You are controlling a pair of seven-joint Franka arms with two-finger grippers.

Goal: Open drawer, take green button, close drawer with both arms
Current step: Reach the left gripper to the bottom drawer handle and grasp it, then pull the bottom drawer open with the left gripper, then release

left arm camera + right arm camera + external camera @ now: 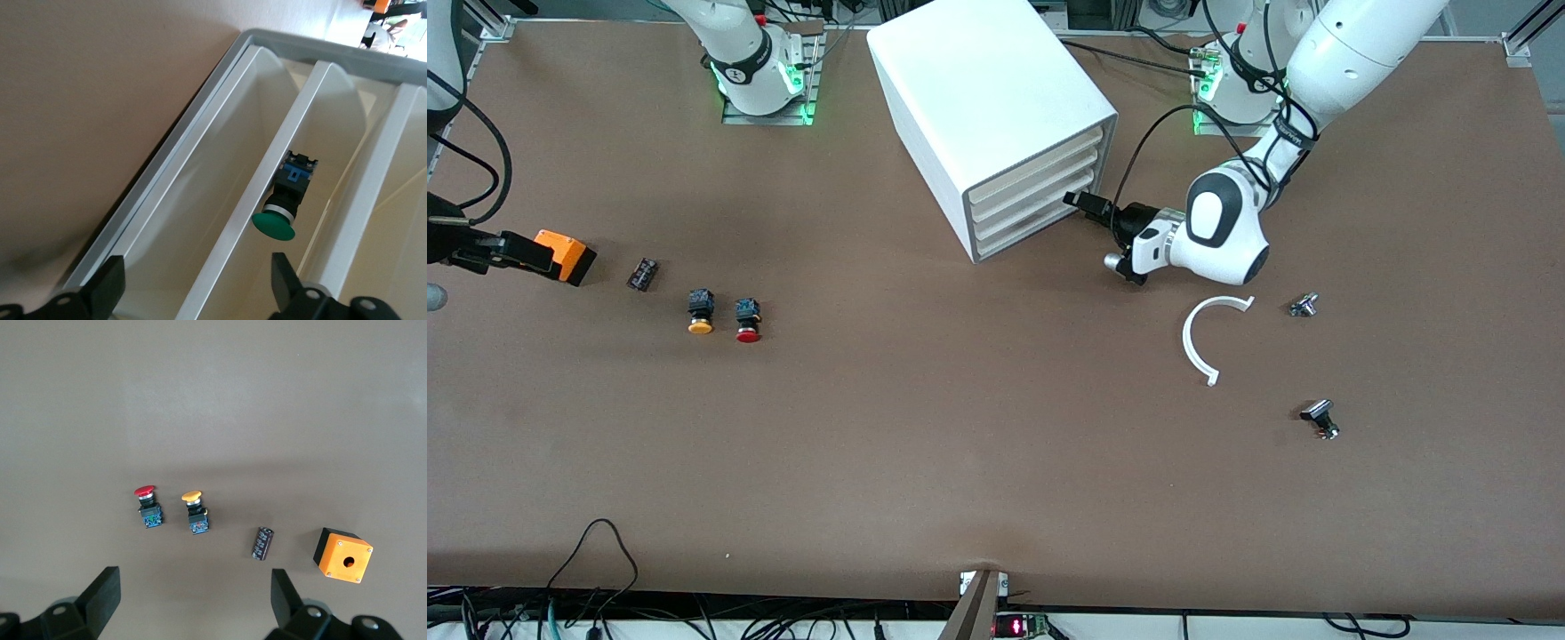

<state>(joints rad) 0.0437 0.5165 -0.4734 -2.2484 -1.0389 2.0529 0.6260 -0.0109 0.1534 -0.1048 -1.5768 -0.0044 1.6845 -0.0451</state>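
The left gripper (1082,203), jaws spread wide and empty, stands at the cabinet (996,116) front; the green button (283,200) lies inside a drawer (200,200), cap toward the jaws. The right gripper (193,600) waits open over the desk (960,427).

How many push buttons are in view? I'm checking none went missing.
3. The green button lies in a cabinet drawer. The yellow button and the red button stand side by side toward the right arm's end of the table. Closed drawers may hide more.

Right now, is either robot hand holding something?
No. The left gripper is open at the cabinet's drawer fronts, facing the green button. The right gripper hangs open over the table.
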